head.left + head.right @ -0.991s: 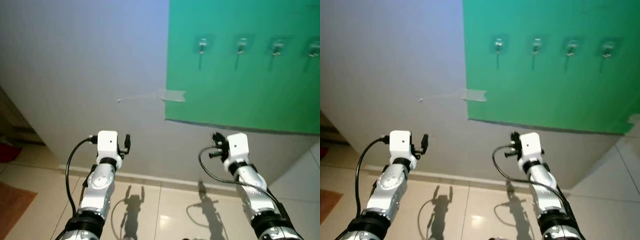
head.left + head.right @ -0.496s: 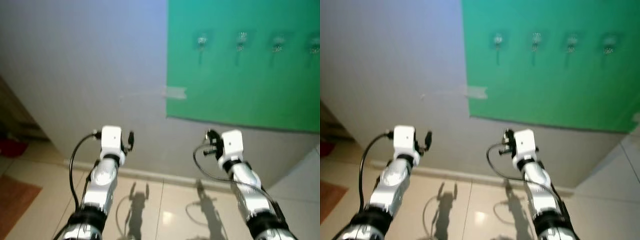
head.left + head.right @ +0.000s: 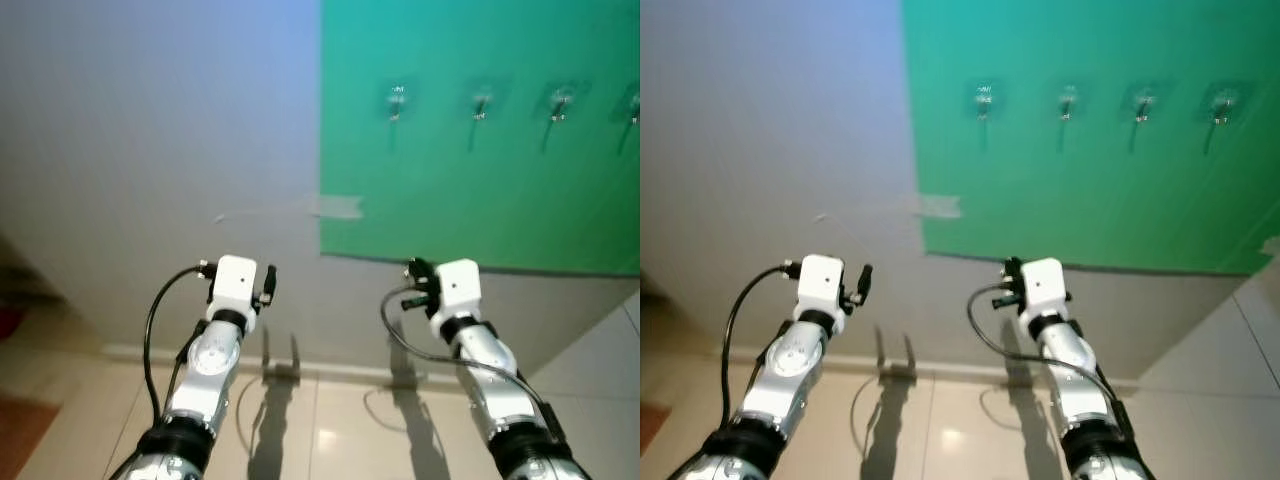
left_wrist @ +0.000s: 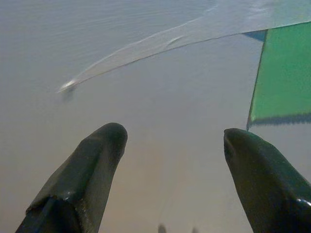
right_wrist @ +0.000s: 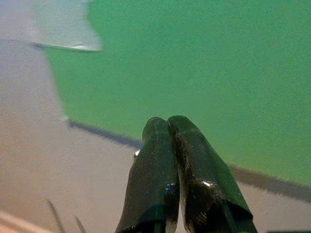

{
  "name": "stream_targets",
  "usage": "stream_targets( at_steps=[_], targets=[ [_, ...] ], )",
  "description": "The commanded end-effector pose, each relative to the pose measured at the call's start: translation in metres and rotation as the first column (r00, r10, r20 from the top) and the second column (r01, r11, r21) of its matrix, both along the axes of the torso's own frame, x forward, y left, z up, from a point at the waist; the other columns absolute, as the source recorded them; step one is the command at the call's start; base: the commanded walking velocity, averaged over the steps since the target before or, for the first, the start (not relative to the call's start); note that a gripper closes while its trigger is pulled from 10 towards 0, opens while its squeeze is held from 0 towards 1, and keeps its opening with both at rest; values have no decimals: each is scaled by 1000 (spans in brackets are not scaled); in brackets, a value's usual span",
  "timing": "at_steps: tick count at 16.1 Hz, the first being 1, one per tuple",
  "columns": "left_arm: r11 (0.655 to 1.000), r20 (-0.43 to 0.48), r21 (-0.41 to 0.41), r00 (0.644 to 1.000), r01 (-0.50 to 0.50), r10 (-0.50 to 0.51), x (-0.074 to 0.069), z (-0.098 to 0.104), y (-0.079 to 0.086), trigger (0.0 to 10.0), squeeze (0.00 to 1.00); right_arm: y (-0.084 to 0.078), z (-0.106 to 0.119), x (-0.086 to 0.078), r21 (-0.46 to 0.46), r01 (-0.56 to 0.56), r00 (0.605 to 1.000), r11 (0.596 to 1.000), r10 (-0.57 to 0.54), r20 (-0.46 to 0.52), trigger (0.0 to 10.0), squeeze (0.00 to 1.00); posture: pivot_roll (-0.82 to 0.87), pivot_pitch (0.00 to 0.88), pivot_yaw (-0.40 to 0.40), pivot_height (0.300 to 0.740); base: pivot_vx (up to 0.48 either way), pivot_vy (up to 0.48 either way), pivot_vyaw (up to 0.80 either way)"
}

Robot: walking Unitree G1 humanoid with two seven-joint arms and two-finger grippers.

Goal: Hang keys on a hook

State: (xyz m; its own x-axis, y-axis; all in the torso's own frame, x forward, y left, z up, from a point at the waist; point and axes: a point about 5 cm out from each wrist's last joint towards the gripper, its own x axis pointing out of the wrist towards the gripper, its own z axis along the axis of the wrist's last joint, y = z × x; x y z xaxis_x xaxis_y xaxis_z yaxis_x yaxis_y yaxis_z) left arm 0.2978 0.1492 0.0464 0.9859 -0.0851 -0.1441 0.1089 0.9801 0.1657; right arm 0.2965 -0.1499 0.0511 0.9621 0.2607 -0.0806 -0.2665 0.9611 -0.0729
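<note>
Now lift the right gripper (image 5: 166, 121), pinched shut with the keys maybe inside but too hidden to tell, slowly up to a hook (image 3: 397, 100) near the green board's (image 3: 480, 190) top edge, keeping the wide-open left gripper (image 4: 170, 138) low by the wall (image 3: 150, 120).

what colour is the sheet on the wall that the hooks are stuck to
Green. The sheet carrying the hooks shows best in the right eye view.
</note>
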Motion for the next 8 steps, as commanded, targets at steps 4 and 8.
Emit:
stream_targets(
  at_steps=[4,8],
  targets=[
    [999,24,22,999,26,-27,3,4,-9,10000,0,-4,6,5,-37,-7,1000,999,7,11,0,0,-69,0,24,740,0,-480,0],
    [999,51,-25,998,-28,29,4,8,-2,10000,0,7,27,19,-46,-46,995,998,50,81,0,0,-65,0,18,740,0,0,0]
  ],
)
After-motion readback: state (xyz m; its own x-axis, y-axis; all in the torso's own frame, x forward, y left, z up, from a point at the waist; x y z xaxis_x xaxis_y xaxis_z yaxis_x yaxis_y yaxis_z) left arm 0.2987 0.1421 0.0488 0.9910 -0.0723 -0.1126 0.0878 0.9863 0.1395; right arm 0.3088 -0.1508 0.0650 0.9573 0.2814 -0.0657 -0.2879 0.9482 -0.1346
